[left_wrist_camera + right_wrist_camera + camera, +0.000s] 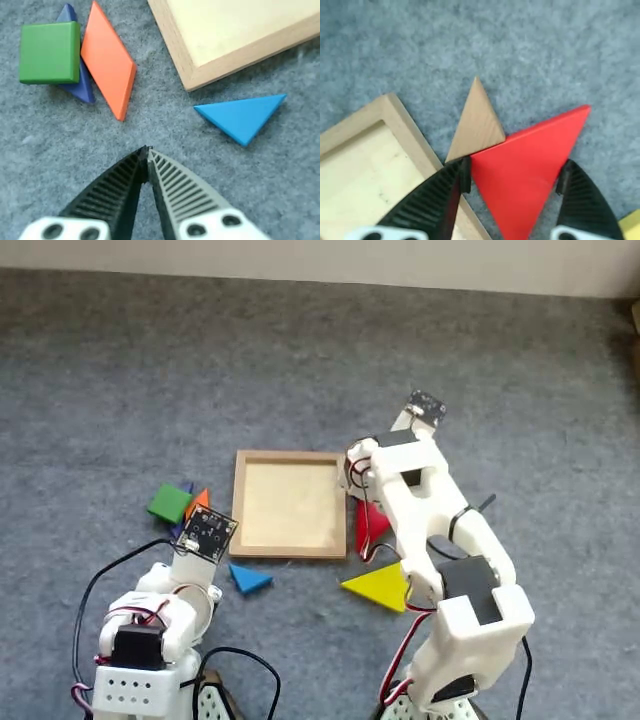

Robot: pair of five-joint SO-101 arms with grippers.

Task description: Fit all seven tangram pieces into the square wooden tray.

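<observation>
The square wooden tray (290,457) lies mid-table with nothing in it. My right gripper (514,181) is down beside the tray's right rim (404,126), its fingers pressed against both edges of the red triangle (527,155). A wood-coloured triangle (477,122) touches the red one's corner. The yellow triangle (380,585) lies just in front of the red triangle (372,530). My left gripper (147,153) is shut and holds nothing, hovering over carpet between the orange parallelogram (107,60) and the blue triangle (242,115). The green square (50,52) rests on a dark blue piece (82,86).
Grey carpet covers the whole table. The green, orange and dark blue pieces cluster off the tray's left rim (237,502). The right arm's body (440,540) hangs over the area right of the tray. Open carpet lies beyond the tray's far edge.
</observation>
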